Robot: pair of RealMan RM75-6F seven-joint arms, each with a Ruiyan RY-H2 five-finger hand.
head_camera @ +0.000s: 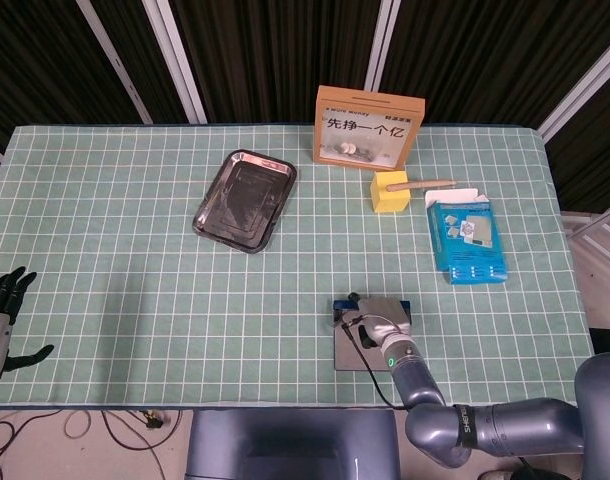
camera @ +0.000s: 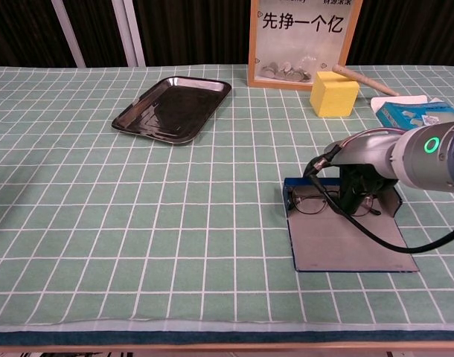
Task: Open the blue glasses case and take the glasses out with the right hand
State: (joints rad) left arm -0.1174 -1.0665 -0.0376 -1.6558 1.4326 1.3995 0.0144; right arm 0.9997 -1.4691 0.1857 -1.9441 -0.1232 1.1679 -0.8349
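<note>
Yellow block (camera: 334, 94), steel tray (camera: 173, 108), framed sign (camera: 299, 42)

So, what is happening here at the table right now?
The blue glasses case lies open on the green checked table, lid flat toward the near edge. The right robot hand reaches down onto the glasses, which sit at the far end of the case. Whether the fingers grip the frame cannot be told. The left robot hand waits with spread fingers at the table's left edge, holding nothing. A black tray and a yellow block stand farther back.

Tray (head_camera: 245, 200), yellow block (head_camera: 389, 192), blue box (head_camera: 466, 240)
</note>
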